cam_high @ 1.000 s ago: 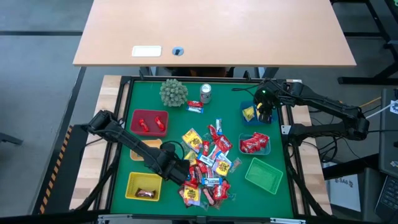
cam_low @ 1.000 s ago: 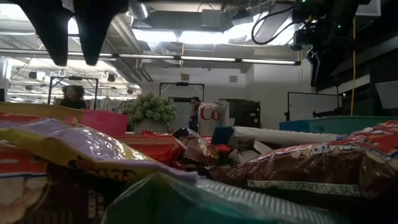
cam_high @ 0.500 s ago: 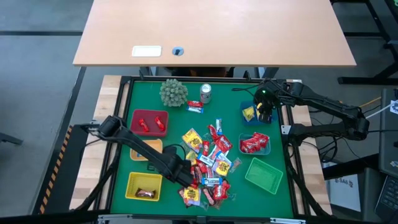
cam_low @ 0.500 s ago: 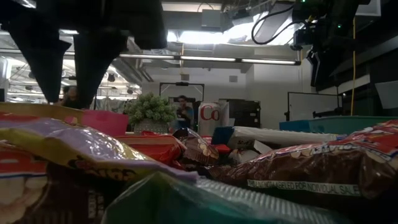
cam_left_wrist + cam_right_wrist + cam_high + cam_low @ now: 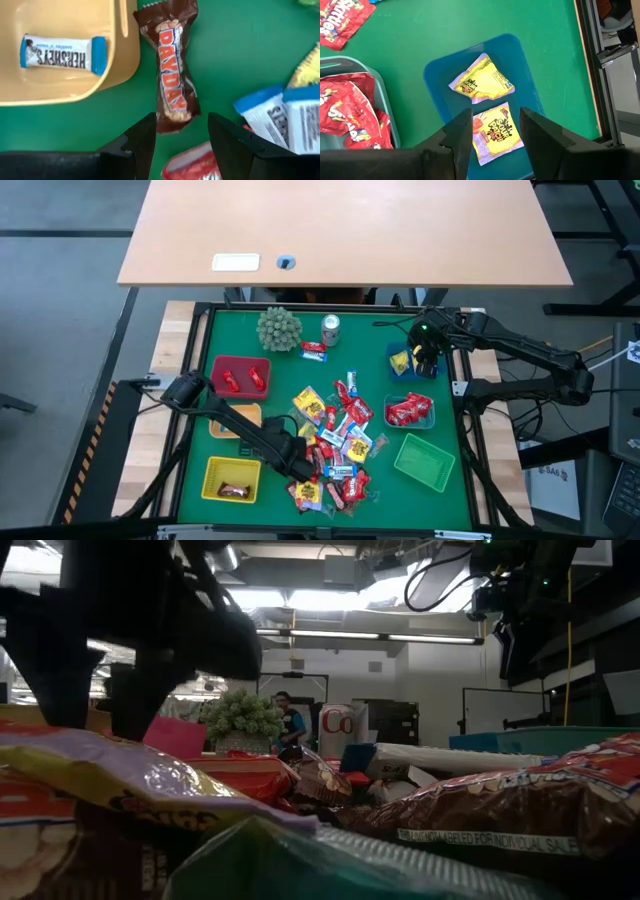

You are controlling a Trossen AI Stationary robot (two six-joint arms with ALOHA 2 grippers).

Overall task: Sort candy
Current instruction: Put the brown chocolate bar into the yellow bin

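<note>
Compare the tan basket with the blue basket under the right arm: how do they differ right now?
The tan basket holds one white-and-blue Hershey's bar; the blue basket holds two yellow Sour Patch packets. The tan basket lies beside the left tool, which hangs over a brown PayDay bar outside it; the right tool hangs directly over the blue one. Both sit on the green mat.

Left gripper fingers are spread above a PayDay bar on the green worktop. A Hershey's bar lies in the tan basket.
</note>
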